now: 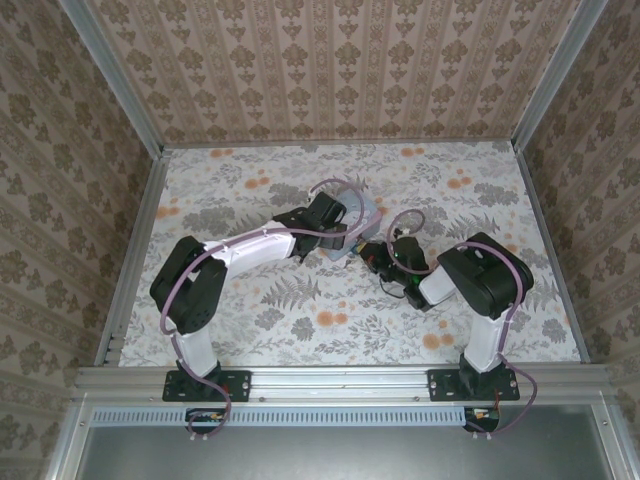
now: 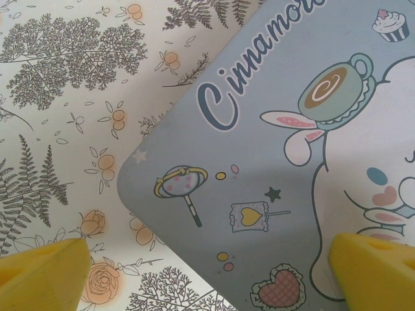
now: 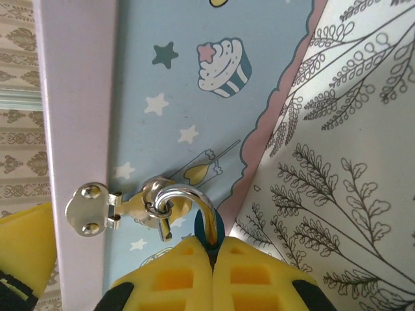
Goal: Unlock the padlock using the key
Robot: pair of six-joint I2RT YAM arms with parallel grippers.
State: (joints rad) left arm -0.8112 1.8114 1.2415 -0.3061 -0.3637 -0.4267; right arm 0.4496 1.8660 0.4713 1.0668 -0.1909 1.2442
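Right wrist, right pincer (image 3: 213,259) clamped on blue padlock (image 3: 209,231), curved silvery shackle (image 3: 188,192), left pincer (image 2: 209,269) spread wide

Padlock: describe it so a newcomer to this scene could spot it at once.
Find the pastel blue tin with the cupcake print. A silver hasp sits on its edge; the padlock hooks through its loop, pinched by the right gripper. It alone has a curved silvery shackle and tiny teal body.
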